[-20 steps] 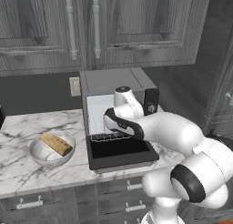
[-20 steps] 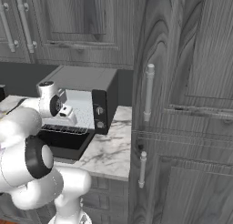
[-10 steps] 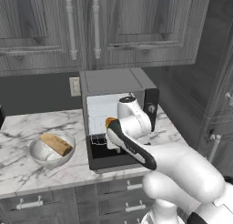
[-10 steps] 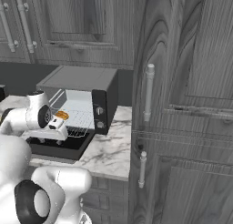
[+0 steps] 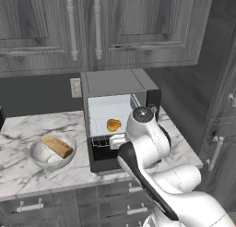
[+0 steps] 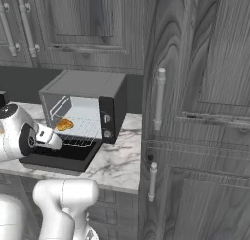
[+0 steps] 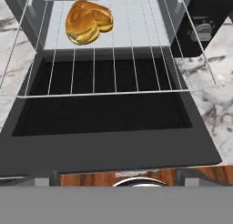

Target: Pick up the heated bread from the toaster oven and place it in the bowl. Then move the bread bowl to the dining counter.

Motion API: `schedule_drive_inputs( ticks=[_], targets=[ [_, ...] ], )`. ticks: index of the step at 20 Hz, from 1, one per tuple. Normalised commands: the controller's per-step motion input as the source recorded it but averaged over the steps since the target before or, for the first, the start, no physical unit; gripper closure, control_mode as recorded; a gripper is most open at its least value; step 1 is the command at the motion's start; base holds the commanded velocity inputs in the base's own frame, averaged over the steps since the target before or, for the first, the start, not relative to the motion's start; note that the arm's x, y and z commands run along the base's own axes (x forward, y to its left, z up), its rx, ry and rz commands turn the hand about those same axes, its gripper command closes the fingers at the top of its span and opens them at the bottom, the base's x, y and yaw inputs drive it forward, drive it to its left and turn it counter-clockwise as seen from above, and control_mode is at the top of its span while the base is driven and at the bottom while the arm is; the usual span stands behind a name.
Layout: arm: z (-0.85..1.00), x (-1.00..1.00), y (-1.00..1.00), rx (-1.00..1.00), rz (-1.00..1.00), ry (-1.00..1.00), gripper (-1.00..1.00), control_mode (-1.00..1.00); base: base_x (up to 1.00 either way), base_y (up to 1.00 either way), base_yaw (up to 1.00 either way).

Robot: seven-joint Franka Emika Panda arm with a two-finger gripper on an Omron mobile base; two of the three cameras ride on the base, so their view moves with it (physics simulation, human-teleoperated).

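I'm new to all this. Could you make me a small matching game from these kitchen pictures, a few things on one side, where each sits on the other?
Things:
1. heated bread
2. baguette piece
3. bowl
4. toaster oven

Places:
A. lying in the bowl
B. on the wire rack
C. counter, left of the oven
D. counter, door dropped open

Pairs: 1-B, 2-A, 3-C, 4-D

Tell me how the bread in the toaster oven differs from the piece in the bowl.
The heated bread is small, roundish, bumpy and golden-orange; the baguette piece is longer, flatter and tan. The heated bread lies on the wire rack of the toaster oven; the baguette piece rests tilted in the bowl. Both are untouched by the gripper.
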Motion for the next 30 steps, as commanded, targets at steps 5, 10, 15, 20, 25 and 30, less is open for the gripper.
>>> schedule_drive_inputs(
  ticks=[5,10,15,20,25,30],
  targets=[
    [0.63,0.55,0.15,0.06,-0.01,-0.19,-1.00,-1.00,0.00,0.00,0.00],
    [0.28,0.66,0.41,0.09,-0.03,-0.05,-1.00,-1.00,0.00,0.00,0.00],
    [0.08,0.36,0.19,-0.02,-0.01,0.03,-1.00,-1.00,0.00,0.00,0.00],
    [-0.18,0.19,0.09,-0.08,0.00,0.01,-1.00,-1.00,0.00,0.00,0.00],
    [-0.06,0.42,0.00,-0.01,0.00,0.18,-1.00,-1.00,0.00,0.00,0.00],
    [-0.15,0.31,0.00,-0.01,0.00,0.25,-1.00,-1.00,0.00,0.00,0.00]
  ],
)
